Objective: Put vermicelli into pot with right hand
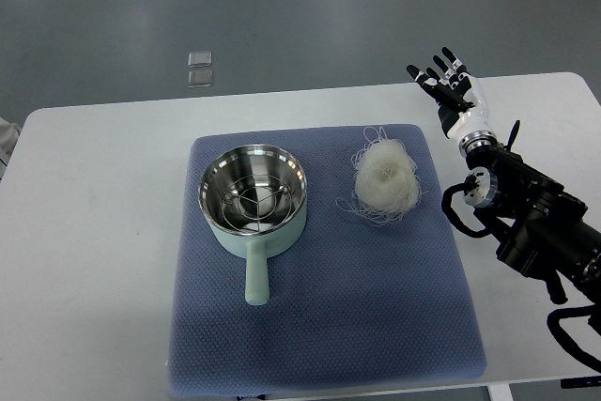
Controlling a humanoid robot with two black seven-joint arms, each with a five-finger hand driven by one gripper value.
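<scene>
While the right hand point(449, 82) is held with fingers spread and empty, well to the right of the vermicelli point(385, 178), the approach step is judged pending. The nest is located on the blue mat point(329, 326), beside the pot point(253, 200). A leftward, descending reach is required.
</scene>
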